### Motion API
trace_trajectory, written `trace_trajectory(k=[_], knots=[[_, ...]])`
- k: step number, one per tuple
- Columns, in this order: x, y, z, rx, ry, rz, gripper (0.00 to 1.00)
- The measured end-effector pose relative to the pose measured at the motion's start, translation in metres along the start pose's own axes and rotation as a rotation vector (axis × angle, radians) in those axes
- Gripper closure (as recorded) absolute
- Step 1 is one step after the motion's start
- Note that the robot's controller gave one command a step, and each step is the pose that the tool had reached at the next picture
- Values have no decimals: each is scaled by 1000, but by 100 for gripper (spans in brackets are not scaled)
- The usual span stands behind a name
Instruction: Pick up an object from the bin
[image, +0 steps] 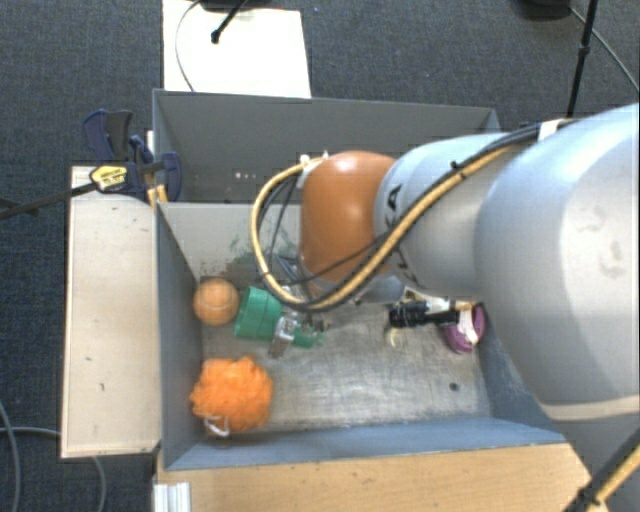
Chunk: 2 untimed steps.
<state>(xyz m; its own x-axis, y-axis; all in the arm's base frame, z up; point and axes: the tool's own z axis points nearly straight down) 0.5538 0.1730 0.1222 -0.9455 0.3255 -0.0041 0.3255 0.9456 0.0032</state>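
Camera view looks down into the grey metal bin (300, 140), where the arm (540, 230) comes in from 3 o'clock, its wrist under a rounded orange cover (340, 215) with cables (258, 220) looping round it. Below that cover the pincer (285, 336) is down near the floor of the bin, at about 9 o'clock from the floor's middle. Its tip lies over the 4 o'clock end of a green cylinder-shaped thing (258, 314) that lies on its side, with green showing on either side of the tip. Whether the pincer is spread or pressed together I cannot tell, nor whether it actually pinches the green thing. A tan ball (215, 301) lies just beside the green thing at its 10 o'clock, close to the bin's wall. An orange fluffy puff (232, 390) sits in the 7 o'clock corner, apart from the pincer. At 3 o'clock, well apart, lie a black stick-like thing (425, 314) and a purple thing (468, 330), partly hidden by the arm.
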Motion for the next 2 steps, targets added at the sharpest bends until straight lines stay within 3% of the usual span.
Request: trace_trajectory(k=[2], knots=[[1,-1,-10,3,5,1,100]])
